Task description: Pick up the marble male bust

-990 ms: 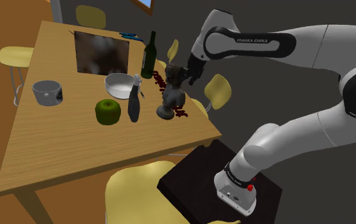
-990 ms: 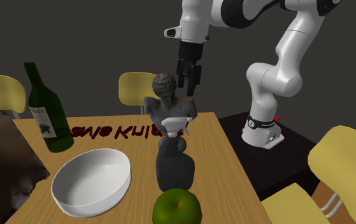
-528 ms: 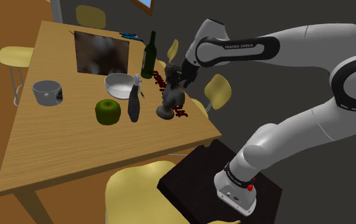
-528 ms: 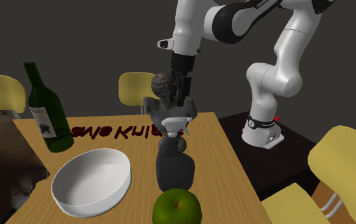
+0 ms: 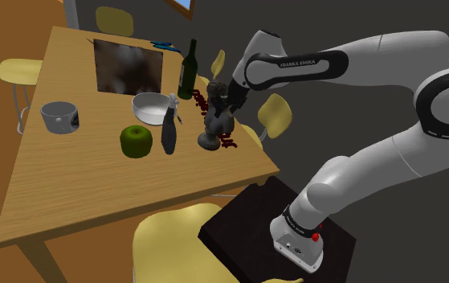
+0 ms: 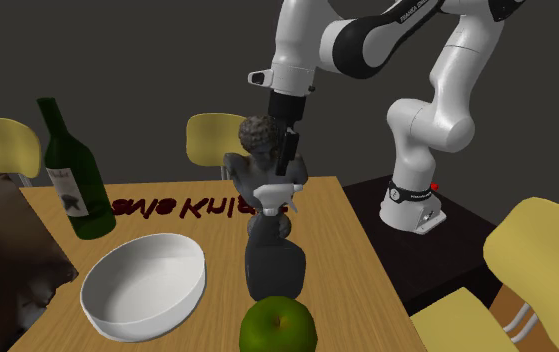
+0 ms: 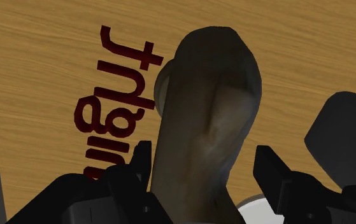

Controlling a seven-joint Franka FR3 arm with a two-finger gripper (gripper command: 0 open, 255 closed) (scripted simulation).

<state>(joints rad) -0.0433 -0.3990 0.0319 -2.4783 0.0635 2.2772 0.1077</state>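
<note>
Dark grey with paler veins, the bust [image 5: 214,120] stands upright on the wooden table [image 5: 94,185], its head between the fingers of the black claw [image 5: 221,95]. A second ago the claw hung above and behind the head; it has since come down, a little lower than half a second ago, so that in the second exterior view the claw [image 6: 285,150] now lies alongside the head and neck of the bust [image 6: 265,175]. Nothing on the table has moved.

Seen from the claw [image 7: 205,162] itself, the fingers stand wide apart on either side of the bust [image 7: 208,114]; a gap shows at one finger, and at the other I cannot tell whether it touches.

From above, no face can be made out. In the second exterior view a dark spray bottle [image 6: 272,255] covers the bust's base. In the shoulder view the black fingers merge with the dark stone.

Red lettering [image 7: 116,108] lies on the table under the claw. The spray bottle stands just beside the bust, below the claw; farther from it are a green apple [image 5: 136,141], a white bowl [image 5: 152,106] and a green wine bottle [image 5: 188,71].
</note>
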